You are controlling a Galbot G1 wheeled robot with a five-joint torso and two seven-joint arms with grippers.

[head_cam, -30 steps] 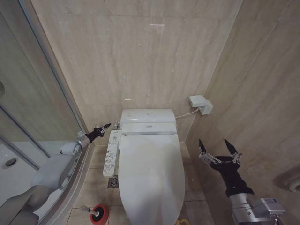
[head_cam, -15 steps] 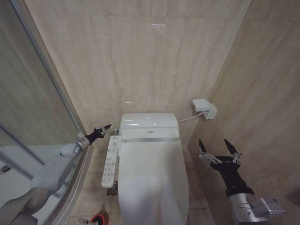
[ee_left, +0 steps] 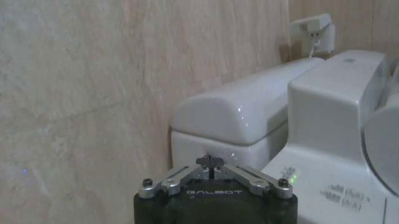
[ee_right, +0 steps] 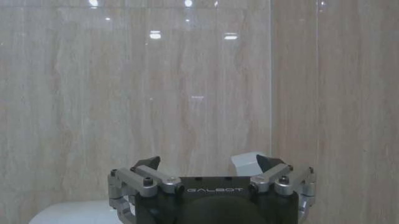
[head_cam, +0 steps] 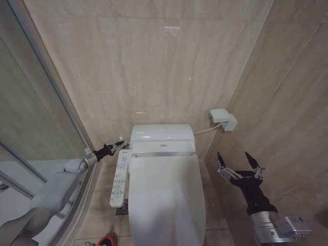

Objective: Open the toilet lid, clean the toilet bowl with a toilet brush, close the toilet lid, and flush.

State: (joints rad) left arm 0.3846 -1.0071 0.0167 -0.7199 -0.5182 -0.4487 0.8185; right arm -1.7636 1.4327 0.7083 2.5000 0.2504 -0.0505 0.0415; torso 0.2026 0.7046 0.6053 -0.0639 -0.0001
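The toilet lid [head_cam: 165,200] lies shut over the toilet bowl, which is hidden beneath it. My left gripper [head_cam: 117,147] is shut and empty, its tips close to the back end of the side control panel [head_cam: 119,178], beside the left of the tank [head_cam: 161,137]. In the left wrist view the shut left gripper [ee_left: 210,163] points at the tank [ee_left: 240,112] and the wall behind it. My right gripper [head_cam: 240,163] hangs open and empty in the air to the right of the toilet, facing the back wall, as the right wrist view [ee_right: 206,164] also shows. The toilet brush is only partly in view.
A red holder cup [head_cam: 108,240] stands on the floor at the lower edge, left of the toilet. A white wall box [head_cam: 222,119] with a cable sits right of the tank. A glass shower partition [head_cam: 36,118] bounds the left side, and tiled walls close in behind and on the right.
The camera has tilted upward, so the whole scene sits lower. My left gripper has dropped slightly toward the control panel's back end. The right gripper has stayed put.
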